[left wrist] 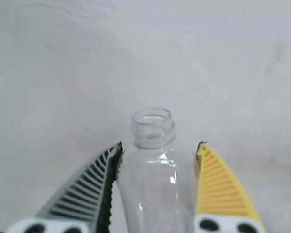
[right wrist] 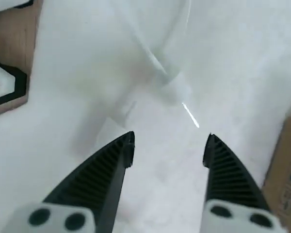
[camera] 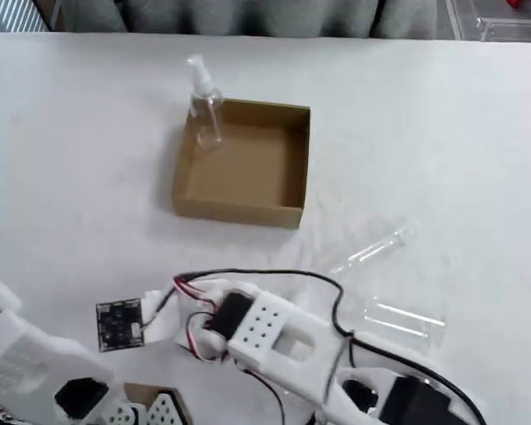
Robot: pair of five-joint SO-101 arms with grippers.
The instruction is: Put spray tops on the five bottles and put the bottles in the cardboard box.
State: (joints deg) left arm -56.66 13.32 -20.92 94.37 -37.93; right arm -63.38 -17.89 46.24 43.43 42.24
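The left claw (left wrist: 159,145) grips an open bottle (left wrist: 155,174) by the shoulders, one ribbed finger pressed to each side just below the bare threaded neck. The right claw (right wrist: 170,135) hangs wide over a spray top (right wrist: 170,88) that lies on the bench (camera: 442,133) with its thin dip tube trailing away. A capped bottle (camera: 203,106) stands at the far corner of the box (camera: 239,211), apparently inside it. Another bottle (camera: 405,319) lies on its side on the bench, well apart from the box. The clear plastic looks light, thin-walled and slick, so a hard squeeze would probably dent it or let it slip. The spray top is best taken by its stiff collar or head rather than by the flexible tube, which would bend away.
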